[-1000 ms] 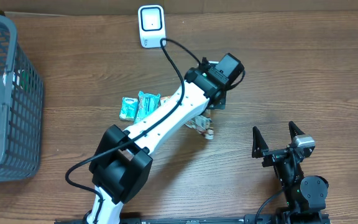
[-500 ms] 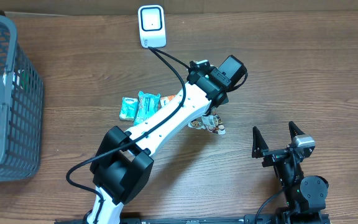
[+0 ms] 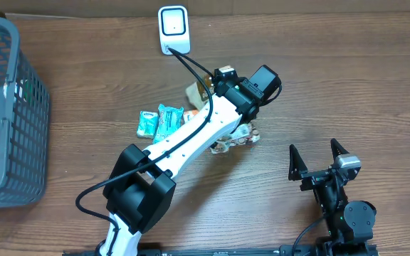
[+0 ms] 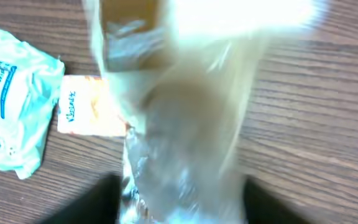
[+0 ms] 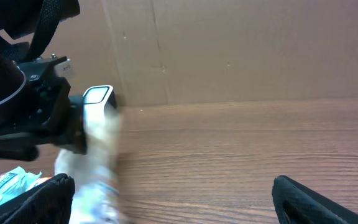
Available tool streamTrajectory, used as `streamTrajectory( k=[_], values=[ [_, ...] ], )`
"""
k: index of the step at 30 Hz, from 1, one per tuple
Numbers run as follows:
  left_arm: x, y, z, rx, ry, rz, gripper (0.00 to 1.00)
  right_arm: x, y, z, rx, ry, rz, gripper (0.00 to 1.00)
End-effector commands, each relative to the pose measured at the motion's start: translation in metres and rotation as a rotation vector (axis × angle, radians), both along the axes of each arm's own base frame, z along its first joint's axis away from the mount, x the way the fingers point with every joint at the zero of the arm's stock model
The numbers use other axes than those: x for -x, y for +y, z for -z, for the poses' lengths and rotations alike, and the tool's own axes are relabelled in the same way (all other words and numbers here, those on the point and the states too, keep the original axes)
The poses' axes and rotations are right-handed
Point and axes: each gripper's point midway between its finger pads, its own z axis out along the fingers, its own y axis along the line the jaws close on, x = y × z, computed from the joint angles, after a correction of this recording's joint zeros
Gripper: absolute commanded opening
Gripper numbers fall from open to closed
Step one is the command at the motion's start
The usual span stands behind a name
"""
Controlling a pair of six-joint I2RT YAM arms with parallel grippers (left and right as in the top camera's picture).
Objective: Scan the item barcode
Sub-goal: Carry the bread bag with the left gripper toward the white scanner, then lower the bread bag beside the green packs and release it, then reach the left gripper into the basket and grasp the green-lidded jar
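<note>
1. The basket stands at the far left edge of the table, well apart from the work, so we judge it is no obstacle.
2. Two teal wipe packs lie left of the middle, beside the white arm. A low sweep to the left could push them.
3. The scanner stands at the far edge, its window up, close to the cardboard wall. The left arm's own cable runs near it, and there is little room behind it.
4. The left gripper is over the middle of the table, right of and nearer than the scanner.
5. The item, a pale crinkly packet, shows just on its near side. In the wrist view the packet is very blurred and fills the space in front of the fingers.
6. We cannot tell whether the jaws hold it or stand free of it.
7. To do the step well, we think the packet needs a firm pinch at one edge. Then it should go far and left over the window, with the barcode face down and the foil flat.
8. We cannot see where the barcode is.
9. The right gripper rests at the near right with jaws wide and empty. The wood around it is open.
</note>
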Motion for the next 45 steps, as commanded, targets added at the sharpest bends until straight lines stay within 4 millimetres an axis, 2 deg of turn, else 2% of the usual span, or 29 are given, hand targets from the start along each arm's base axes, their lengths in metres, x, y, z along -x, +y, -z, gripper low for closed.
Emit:
streamTrajectory(
  k=[1, 2, 4, 6, 7, 8, 9, 10, 13, 14, 15, 17, 20, 21, 22, 24, 26, 28, 32, 36, 37, 45],
  values=[
    [-0.012, 0.0, -0.004, -0.092, -0.032, 0.167, 1.0, 0.0, 0.0, 0.003, -0.003, 0.001, 0.004, 1.0],
    [-0.016, -0.002, -0.008, -0.114, -0.047, 0.227, 1.0, 0.0, 0.0, 0.003, -0.003, 0.001, 0.004, 1.0],
    [-0.027, -0.001, -0.029, -0.136, -0.082, 0.298, 1.0, 0.0, 0.0, 0.003, -0.003, 0.001, 0.004, 1.0],
    [-0.037, 0.009, -0.062, -0.136, -0.123, 0.282, 0.99, 0.0, 0.0, 0.003, -0.003, 0.001, 0.004, 1.0],
    [-0.045, 0.02, -0.092, -0.126, -0.161, 0.262, 1.0, 0.0, 0.0, 0.003, -0.003, 0.001, 0.003, 1.0],
    [-0.055, 0.04, -0.141, -0.102, -0.227, 0.236, 1.0, 0.0, 0.0, 0.003, -0.003, 0.001, 0.004, 1.0],
    [-0.059, 0.054, -0.169, -0.091, -0.267, 0.217, 1.0, 0.0, 0.0, 0.003, -0.003, 0.001, 0.004, 1.0],
    [-0.062, 0.081, -0.206, -0.084, -0.321, 0.186, 0.99, 0.0, 0.0, 0.003, -0.003, 0.001, 0.004, 1.0],
    [-0.061, 0.146, -0.267, -0.098, -0.416, 0.103, 1.0, 0.0, 0.0, 0.003, -0.003, 0.001, 0.004, 1.0],
    [-0.054, 0.201, -0.296, -0.118, -0.463, -0.015, 1.0, 0.0, 0.0, 0.003, -0.003, 0.001, 0.004, 1.0],
    [-0.047, 0.259, -0.313, -0.149, -0.488, -0.132, 1.0, 0.0, 0.0, 0.003, -0.003, 0.001, 0.004, 1.0],
    [-0.039, 0.317, -0.319, -0.176, -0.487, -0.255, 1.0, 0.0, 0.0, 0.003, -0.003, 0.001, 0.004, 1.0],
    [-0.03, 0.393, -0.309, -0.179, -0.439, -0.382, 1.0, 0.0, 0.0, 0.003, -0.003, 0.001, 0.004, 1.0],
    [-0.027, 0.412, -0.304, -0.168, -0.423, -0.412, 1.0, 0.0, 0.0, 0.003, -0.003, 0.001, 0.004, 1.0],
    [-0.024, 0.442, -0.29, -0.131, -0.391, -0.455, 1.0, 0.0, 0.0, 0.003, -0.003, 0.001, 0.004, 1.0],
    [-0.022, 0.474, -0.272, -0.073, -0.355, -0.498, 1.0, 0.0, 0.0, 0.003, -0.003, 0.001, 0.004, 1.0],
    [-0.024, 0.524, -0.234, -0.018, -0.285, -0.53, 1.0, 0.0, 0.0, 0.003, -0.003, 0.001, 0.004, 1.0],
    [-0.025, 0.547, -0.212, -0.05, -0.227, -0.514, 1.0, 0.0, 0.0, 0.003, -0.003, 0.001, 0.004, 1.0],
    [-0.032, 0.571, -0.161, -0.047, -0.109, -0.464, 1.0, 0.0, 0.0, 0.003, -0.003, 0.001, 0.004, 1.0],
    [-0.043, 0.579, -0.121, -0.022, -0.036, -0.42, 1.0, 0.0, 0.0, 0.003, -0.003, 0.001, 0.004, 1.0],
    [-0.05, 0.578, -0.103, 0.003, -0.012, -0.384, 0.99, 0.0, 0.0, 0.003, -0.003, 0.001, 0.004, 1.0],
    [-0.063, 0.585, -0.051, 0.05, 0.054, -0.367, 0.9, 0.0, 0.0, 0.003, -0.003, 0.001, 0.004, 1.0]
  ],
)
